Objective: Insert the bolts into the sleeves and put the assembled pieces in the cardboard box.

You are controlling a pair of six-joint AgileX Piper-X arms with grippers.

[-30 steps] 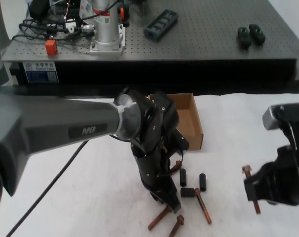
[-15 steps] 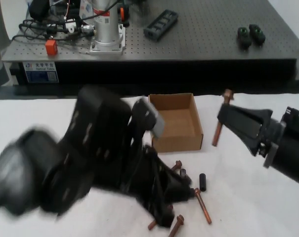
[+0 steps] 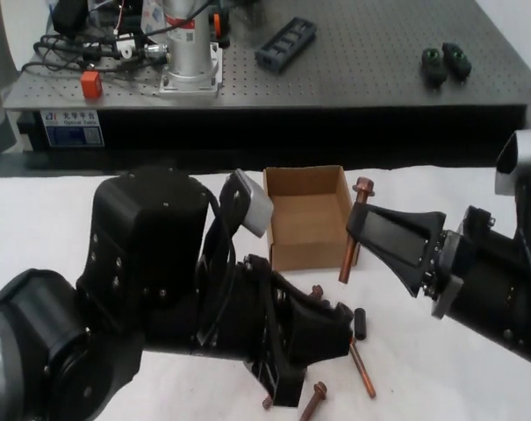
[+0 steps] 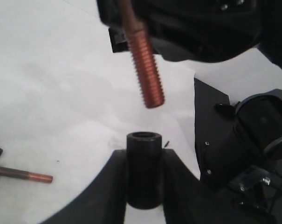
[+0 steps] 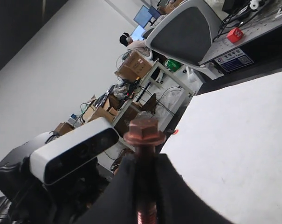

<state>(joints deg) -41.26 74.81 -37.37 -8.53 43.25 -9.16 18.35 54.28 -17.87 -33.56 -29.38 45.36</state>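
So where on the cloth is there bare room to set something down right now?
Bare cloth lies right of the cardboard box, between the dark bench front and the right arm. A second patch sits beyond the left arm, far left. Crowded in front of the box: loose bolts and a sleeve lie between the arms.

A perforated breadboard (image 3: 353, 79) is noted beyond a white sheet (image 3: 37, 202). A metal post (image 3: 188, 44) is mounted on it. Left of the post, cables (image 3: 72, 44) and a red block (image 3: 90, 83) are recorded; right of it, a black tray (image 3: 285, 42); farther right, two black knobs (image 3: 434, 63).
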